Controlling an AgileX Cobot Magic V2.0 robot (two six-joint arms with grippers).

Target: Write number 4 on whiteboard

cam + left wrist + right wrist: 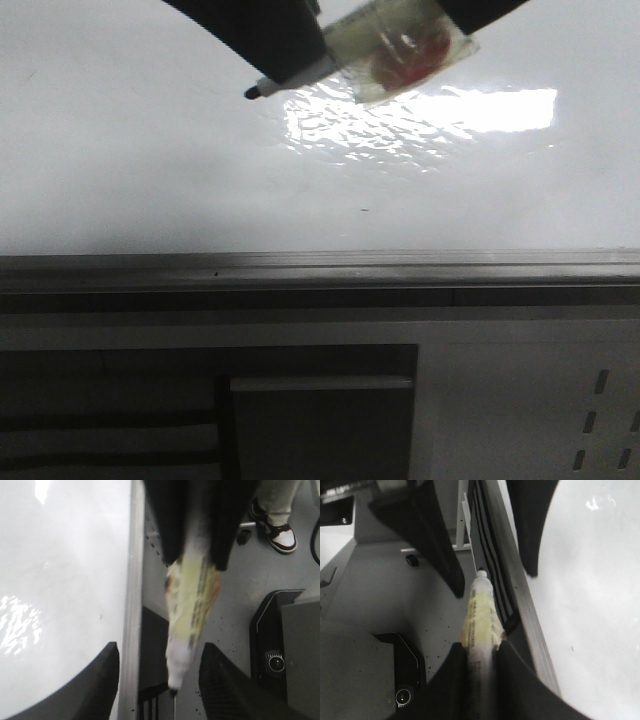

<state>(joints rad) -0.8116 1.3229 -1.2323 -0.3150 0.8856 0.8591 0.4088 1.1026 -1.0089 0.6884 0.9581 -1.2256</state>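
Observation:
The whiteboard is glossy white-grey, with a grey edge rail along its near side. No number 4 shows on the part of it in view; only a tiny dark speck lies there. A white marker with a yellow label hangs above the board, its dark tip pointing left. My right gripper is shut on the marker's barrel. My left gripper stands open, its fingers spread either side of the marker's tip end without touching it.
A bright rippled glare lies on the board. Below the rail are a dark recess and a slotted white panel. On the grey floor stand a black device and a person's shoe.

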